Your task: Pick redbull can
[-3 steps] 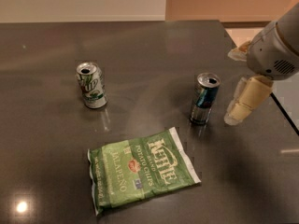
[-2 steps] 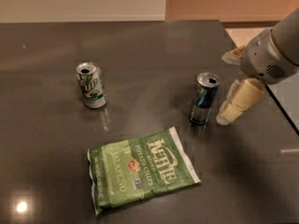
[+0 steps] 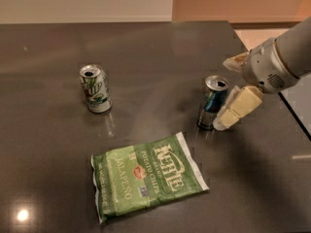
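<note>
- Pale two-finger gripper (image 3: 226,92) has slid left, now just beside the slim blue-and-silver redbull can (image 3: 213,102); fingers spread, empty.
- Cans: two, counting the white-and-green soda can (image 3: 95,88); one green chip bag (image 3: 148,176).

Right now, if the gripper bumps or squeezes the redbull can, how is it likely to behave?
The redbull can stands upright, tall and slim, so a bump from the gripper, open close beside it, would probably tip it. Its top looks opened, so it may be light and dent easily. Tipped, its round body would likely roll.
</note>
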`<state>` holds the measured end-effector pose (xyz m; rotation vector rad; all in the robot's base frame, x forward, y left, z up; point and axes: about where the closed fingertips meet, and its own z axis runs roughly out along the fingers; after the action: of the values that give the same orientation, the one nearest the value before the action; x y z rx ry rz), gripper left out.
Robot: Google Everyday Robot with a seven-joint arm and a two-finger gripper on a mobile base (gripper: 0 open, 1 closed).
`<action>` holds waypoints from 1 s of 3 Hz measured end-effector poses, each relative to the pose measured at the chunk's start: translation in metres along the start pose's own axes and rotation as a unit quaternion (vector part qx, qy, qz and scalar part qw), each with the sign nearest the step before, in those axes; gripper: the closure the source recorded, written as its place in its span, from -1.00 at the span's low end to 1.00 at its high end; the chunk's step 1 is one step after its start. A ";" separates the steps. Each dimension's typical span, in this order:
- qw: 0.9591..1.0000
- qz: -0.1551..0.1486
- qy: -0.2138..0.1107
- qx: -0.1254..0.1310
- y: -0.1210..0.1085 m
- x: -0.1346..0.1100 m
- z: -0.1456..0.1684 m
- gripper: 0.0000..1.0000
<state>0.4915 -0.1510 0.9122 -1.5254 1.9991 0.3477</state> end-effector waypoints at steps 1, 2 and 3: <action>1.000 0.006 -0.022 -0.002 0.002 -0.003 0.006 -1.00; 0.999 0.008 -0.036 -0.005 0.003 -0.006 0.010 -0.67; 0.999 0.006 -0.048 -0.010 0.002 -0.010 0.014 -0.20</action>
<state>0.4952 -0.1347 0.9072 -1.4811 1.9370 0.4380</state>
